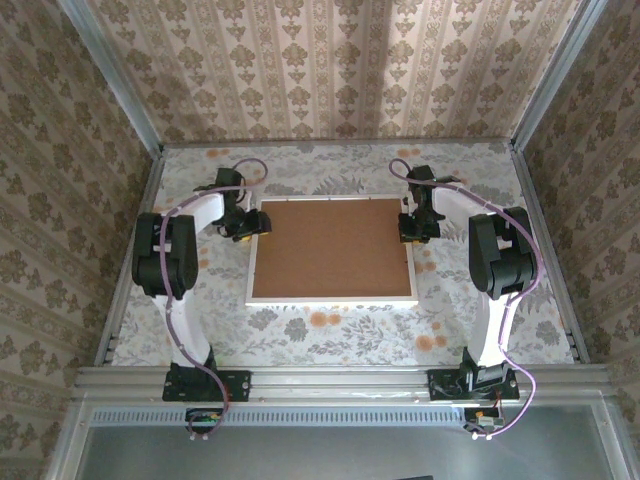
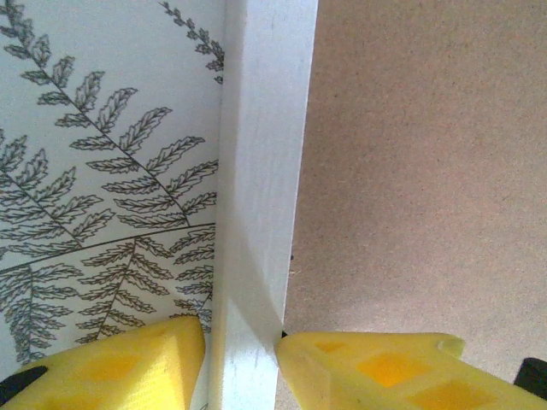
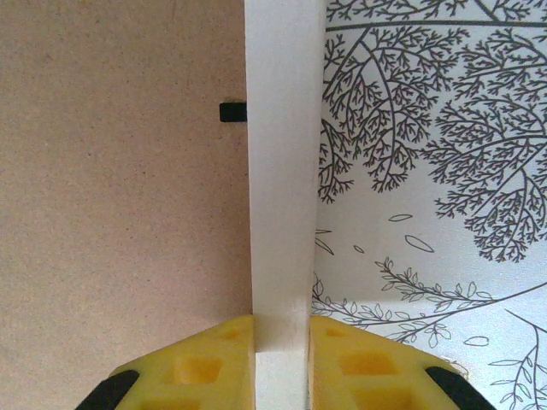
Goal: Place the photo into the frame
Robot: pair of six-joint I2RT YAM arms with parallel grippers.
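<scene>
Frame flat mid-table, board side up, with a gripper astride each side rail.

From above, the frame (image 1: 330,299) lies in the middle of the table (image 1: 330,335) with a brown board (image 1: 333,248) filling it. The left gripper (image 1: 247,228) is on its left rail toward the far end and the right gripper (image 1: 412,230) is on the right rail toward the far end. The right wrist view adds the yellow right fingers (image 3: 214,359) pressed tight on both faces of the white rail, and a small black tab (image 3: 232,112) at the board's edge. The left wrist view shows the left fingers (image 2: 128,363) flanking the rail; I cannot tell whether they clamp it.
</scene>
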